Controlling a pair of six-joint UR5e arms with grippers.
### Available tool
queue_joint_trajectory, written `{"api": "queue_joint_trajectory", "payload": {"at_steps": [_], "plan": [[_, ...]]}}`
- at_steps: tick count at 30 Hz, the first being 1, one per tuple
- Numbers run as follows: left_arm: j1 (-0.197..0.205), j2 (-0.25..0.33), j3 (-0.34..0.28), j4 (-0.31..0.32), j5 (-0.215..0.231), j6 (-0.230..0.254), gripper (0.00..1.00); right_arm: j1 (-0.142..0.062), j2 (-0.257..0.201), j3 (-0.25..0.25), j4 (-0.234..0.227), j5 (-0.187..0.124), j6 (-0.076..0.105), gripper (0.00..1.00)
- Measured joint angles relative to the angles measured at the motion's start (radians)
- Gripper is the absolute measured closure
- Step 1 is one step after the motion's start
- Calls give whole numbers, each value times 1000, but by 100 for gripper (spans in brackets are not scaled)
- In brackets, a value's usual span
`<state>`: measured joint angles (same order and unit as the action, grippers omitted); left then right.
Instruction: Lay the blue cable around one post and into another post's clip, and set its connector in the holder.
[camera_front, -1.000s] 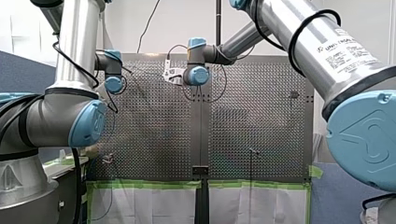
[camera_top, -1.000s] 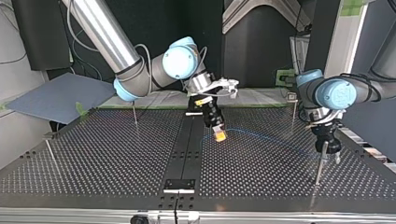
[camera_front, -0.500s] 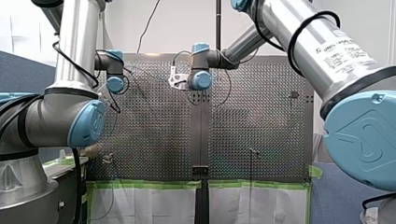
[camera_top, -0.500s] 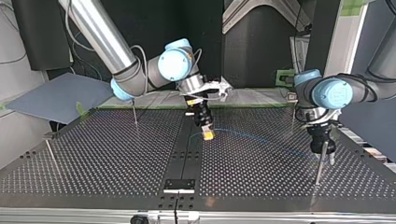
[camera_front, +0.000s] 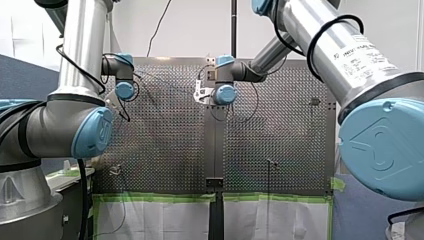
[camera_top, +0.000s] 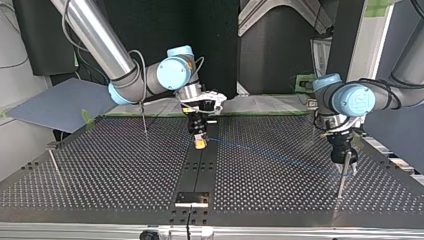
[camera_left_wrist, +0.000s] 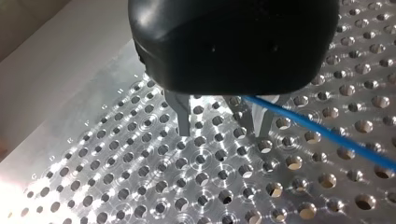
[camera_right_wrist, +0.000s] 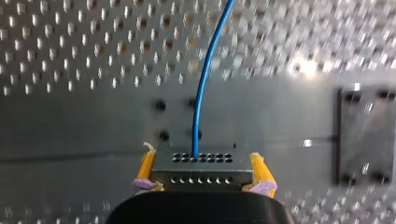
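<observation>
Blue cable is strung nearly straight over the bench now, its connector clamped in the jaws of the robot's right arm. In the last second that arm dragged it from the top view's right half to over the black centre strip, taking up slack. The left arm has its jaws apart beside a post, cable passing one jaw. Routing's barely begun, I reckon.

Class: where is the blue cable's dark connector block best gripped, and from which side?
Grip the dark rectangular connector block across its flat short sides, from behind, opposite the face where the blue cable exits, as my right end effector does.
</observation>
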<state>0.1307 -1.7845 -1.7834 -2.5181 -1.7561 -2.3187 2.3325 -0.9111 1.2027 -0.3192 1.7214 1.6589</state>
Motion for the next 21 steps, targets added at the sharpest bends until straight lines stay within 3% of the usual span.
{"api": "queue_joint_trajectory", "payload": {"at_steps": [4,7,15,20,21], "plan": [[-1,0,0,-4,-9,11,33,-13,-17,32,-30,32,8,78],[-2,0,0,-5,-11,21,33,-22,-39,58,-55,51,25,78],[-5,0,-5,-4,-10,36,33,-78,-89,127,-125,76,92,78],[-10,0,-29,22,1,32,25,-121,-115,171,-168,77,135,78],[-11,0,-34,29,4,31,19,-129,-117,179,-176,77,143,78]]}}
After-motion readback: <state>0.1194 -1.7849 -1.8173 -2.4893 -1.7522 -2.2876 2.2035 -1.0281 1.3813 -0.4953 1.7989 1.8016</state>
